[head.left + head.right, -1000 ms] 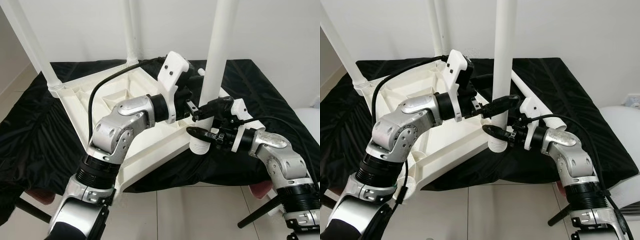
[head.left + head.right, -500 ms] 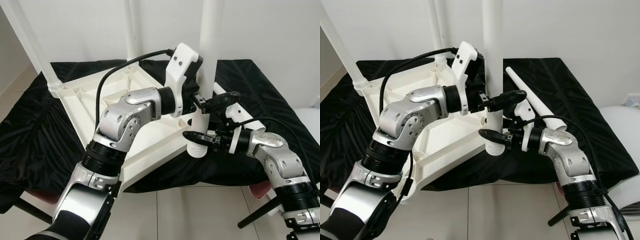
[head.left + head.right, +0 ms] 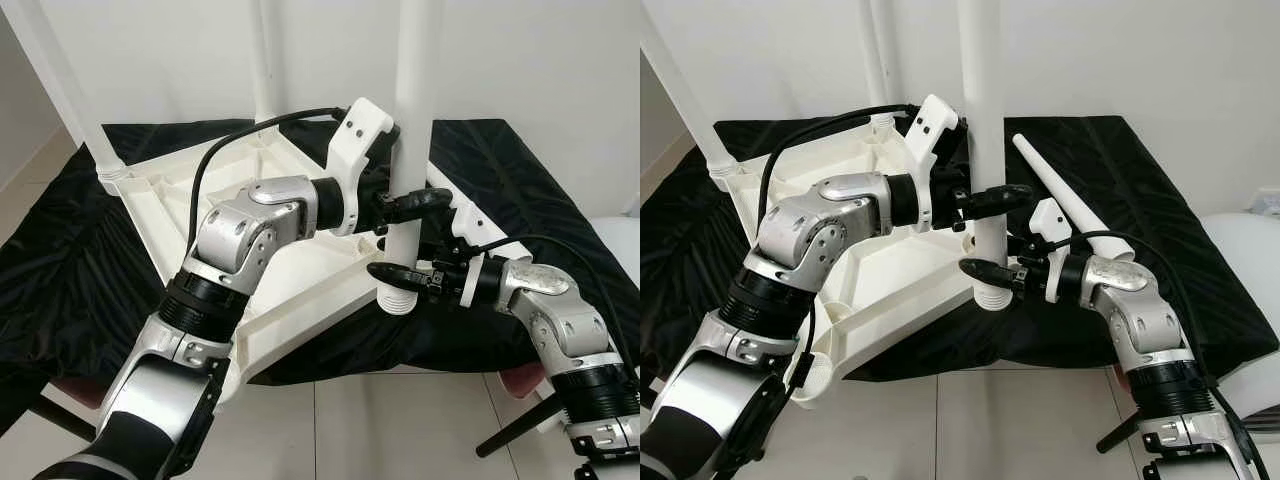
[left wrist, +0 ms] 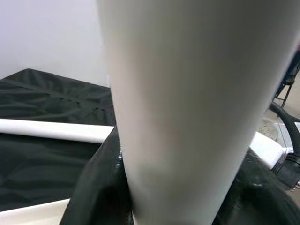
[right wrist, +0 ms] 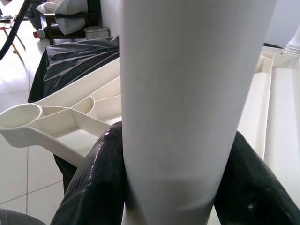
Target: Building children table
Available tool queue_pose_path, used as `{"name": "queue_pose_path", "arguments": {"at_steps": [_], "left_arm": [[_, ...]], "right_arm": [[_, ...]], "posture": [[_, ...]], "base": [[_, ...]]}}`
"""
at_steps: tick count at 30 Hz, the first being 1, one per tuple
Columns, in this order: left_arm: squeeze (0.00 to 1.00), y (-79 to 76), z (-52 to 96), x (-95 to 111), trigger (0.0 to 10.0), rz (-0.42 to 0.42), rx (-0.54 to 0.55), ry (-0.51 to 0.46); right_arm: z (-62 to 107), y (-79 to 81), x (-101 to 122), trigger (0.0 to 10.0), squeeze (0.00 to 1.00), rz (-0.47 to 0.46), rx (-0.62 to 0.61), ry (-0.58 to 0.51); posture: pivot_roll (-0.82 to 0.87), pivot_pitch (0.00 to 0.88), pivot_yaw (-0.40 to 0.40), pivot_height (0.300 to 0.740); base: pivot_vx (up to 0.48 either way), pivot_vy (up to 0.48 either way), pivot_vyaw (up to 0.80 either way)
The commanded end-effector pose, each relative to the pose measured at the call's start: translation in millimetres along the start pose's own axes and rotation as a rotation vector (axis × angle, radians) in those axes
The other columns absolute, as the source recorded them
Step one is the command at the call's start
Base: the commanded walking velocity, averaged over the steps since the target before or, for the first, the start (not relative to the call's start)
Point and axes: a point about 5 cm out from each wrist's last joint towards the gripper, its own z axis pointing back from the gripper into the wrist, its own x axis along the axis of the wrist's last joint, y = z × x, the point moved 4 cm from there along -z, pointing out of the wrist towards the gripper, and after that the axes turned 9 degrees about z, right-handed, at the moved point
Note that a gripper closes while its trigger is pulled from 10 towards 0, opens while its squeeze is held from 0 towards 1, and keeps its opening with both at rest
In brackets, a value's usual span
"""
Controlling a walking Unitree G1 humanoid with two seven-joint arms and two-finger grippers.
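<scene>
The white table top (image 3: 290, 270) lies upside down on a black cloth (image 3: 60, 270). A white table leg (image 3: 415, 100) stands upright at its near right corner, threaded end (image 3: 398, 295) down at the rim. My left gripper (image 3: 410, 205) is shut on this leg from the left. Just below it, my right gripper (image 3: 400, 270) is shut on the same leg from the right. In the wrist views, black fingers (image 4: 93, 192) (image 5: 93, 178) hug both sides of the leg (image 4: 187, 93) (image 5: 187, 93). Another loose leg (image 3: 1060, 195) lies on the cloth behind.
Two white legs (image 3: 60, 90) (image 3: 263, 60) stand upright in the table top's far corners. A white wall is close behind. A white rounded object (image 3: 620, 240) sits at the right edge, and a black stand leg (image 3: 510, 430) crosses the tiled floor in front.
The held leg has tilted slightly left and is still nearly upright. My left gripper has closed round the leg above my right gripper, which has stayed near the threaded end.
</scene>
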Motion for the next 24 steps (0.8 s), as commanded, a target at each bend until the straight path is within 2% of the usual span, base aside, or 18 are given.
{"name": "queue_pose_path", "arguments": {"at_steps": [1, 10, 11, 12, 14, 15, 20, 24], "left_arm": [[0.00, 2.1, 3.1, 9, 0.0, 0.009, -0.002, -0.018], [0.00, 3.7, 2.9, 12, 0.0, 0.007, 0.012, -0.036], [0.00, 5.7, 3.3, 13, 3.1, 0.000, 0.034, -0.044], [0.00, 7.2, 3.7, 14, 10.0, -0.004, 0.049, -0.049], [0.00, 12.8, 4.1, 17, 10.0, -0.013, 0.091, -0.063], [0.00, 14.7, 4.2, 19, 10.0, -0.017, 0.105, -0.068], [0.00, 17.1, 4.0, 23, 10.0, -0.022, 0.128, -0.078], [0.00, 21.0, 4.4, 26, 10.0, -0.044, 0.168, -0.095]], "right_arm": [[1.1, -1.9, 3, 10.0, 0.00, 0.029, 0.003, -0.003], [1.8, -7.4, 5, 10.0, 0.00, 0.034, -0.044, -0.014], [1.7, -10.0, 5, 10.0, 0.00, 0.032, -0.070, -0.017], [1.6, -11.6, 4, 10.0, 0.00, 0.031, -0.087, -0.018], [1.1, -13.5, 5, 10.0, 0.00, 0.017, -0.109, -0.032], [0.8, -15.3, 6, 10.0, 1.00, 0.010, -0.120, -0.040], [0.7, -19.8, 10, 10.0, 1.00, 0.008, -0.146, -0.060], [-2.0, -30.0, 15, 10.0, 1.00, 0.014, -0.234, -0.088]], "posture": [[-0.07, 0.034, 0.038, 0.740], [-0.07, 0.015, 0.035, 0.740], [-0.07, 0.011, 0.033, 0.740], [-0.07, 0.011, 0.033, 0.740], [-0.08, 0.007, 0.032, 0.740], [-0.08, 0.008, 0.030, 0.740], [-0.08, 0.005, 0.028, 0.740], [-0.08, 0.000, 0.021, 0.740]], "base": [[0.000, 0.000, 0.00], [0.000, 0.000, 0.00], [0.000, 0.000, 0.00], [0.000, 0.000, 0.00], [0.000, 0.000, 0.00], [0.000, 0.000, 0.00], [0.000, 0.000, 0.00], [0.000, 0.000, 0.00]]}}
